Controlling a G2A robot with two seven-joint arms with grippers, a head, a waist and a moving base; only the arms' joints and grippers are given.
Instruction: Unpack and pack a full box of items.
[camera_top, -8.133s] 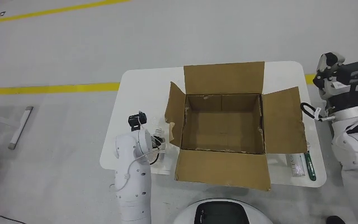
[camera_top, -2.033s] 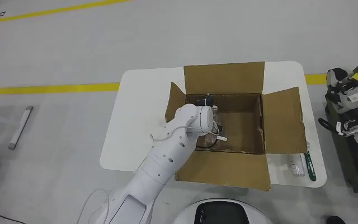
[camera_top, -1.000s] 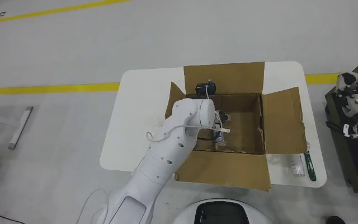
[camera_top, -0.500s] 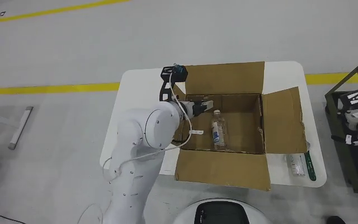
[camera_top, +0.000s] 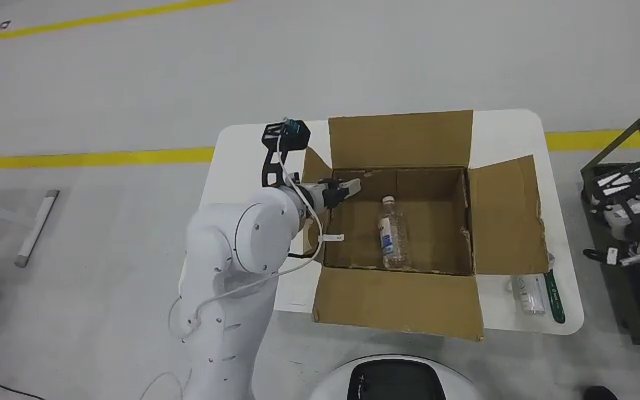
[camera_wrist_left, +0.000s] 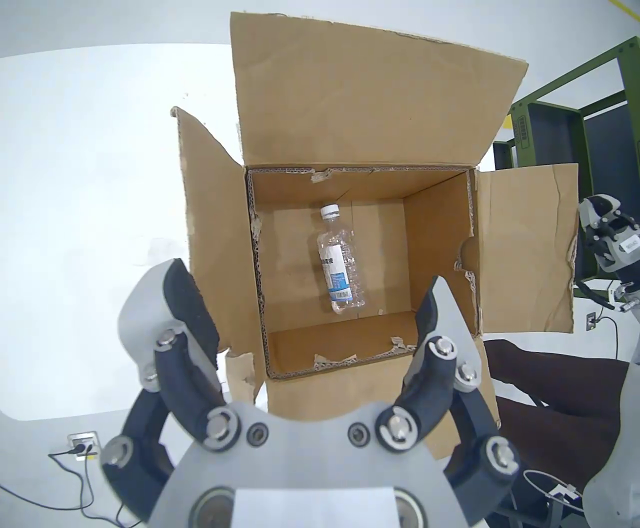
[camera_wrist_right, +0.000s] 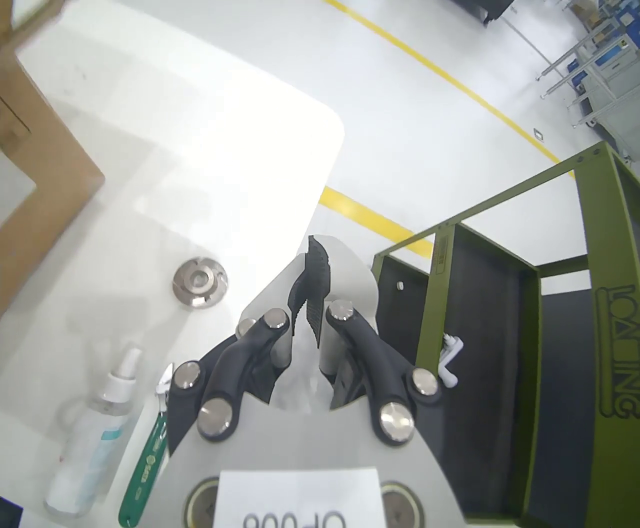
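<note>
**Bottle in the box, left fingers wide open above it**

The white table (camera_top: 250, 180) holds a big brown box (camera_top: 400, 140) with all four flaps folded out. A green cart (camera_wrist_right: 500, 350) stands off the table's right side.

The left fingers (camera_top: 345, 187) hang over the box's left wall. They are wide open and hold nothing. The right fingers (camera_wrist_right: 314, 265) are pressed together and also hold nothing. They are by the cart, well apart from the box.

A clear bottle (camera_top: 392, 232) lies on its side on the box floor. It is lower than the left fingers and not touching them.

A spray bottle (camera_wrist_right: 95, 440) and a green tool (camera_wrist_right: 147, 460) lie side by side near the table's right edge.
</note>
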